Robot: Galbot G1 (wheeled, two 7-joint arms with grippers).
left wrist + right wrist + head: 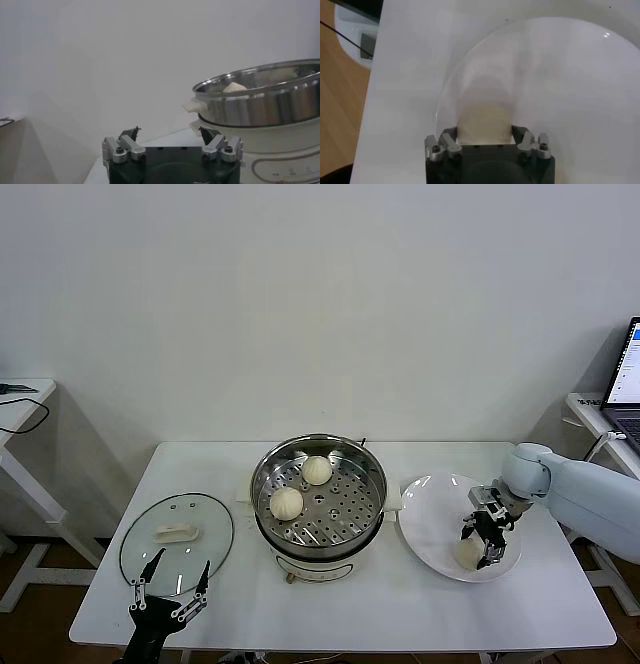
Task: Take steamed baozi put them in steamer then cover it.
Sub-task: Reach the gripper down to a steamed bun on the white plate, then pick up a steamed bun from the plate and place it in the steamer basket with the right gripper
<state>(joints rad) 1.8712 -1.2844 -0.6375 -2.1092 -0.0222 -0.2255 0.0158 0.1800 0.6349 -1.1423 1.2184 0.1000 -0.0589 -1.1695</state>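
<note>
The steel steamer (pixel 372 484) stands mid-table with two baozi on its perforated tray, one at the back (pixel 317 470) and one at the front left (pixel 286 503). On the white plate (pixel 430 519) to its right lies another baozi (pixel 467 553). My right gripper (pixel 479 550) reaches down over it, fingers closing in on its two sides. The right wrist view shows that baozi (pixel 485 117) filling the gap of the right gripper (pixel 485 131). The glass cover (pixel 205 559) lies flat at the left. My left gripper (pixel 170 579) hovers open at its near edge.
The left wrist view shows the left gripper (pixel 170 132) open, the steamer (pixel 260 105) beyond it and a baozi top (pixel 235 87) above its rim. A laptop (pixel 625 379) sits on a side desk at the right. Another small table (pixel 20 399) stands at the left.
</note>
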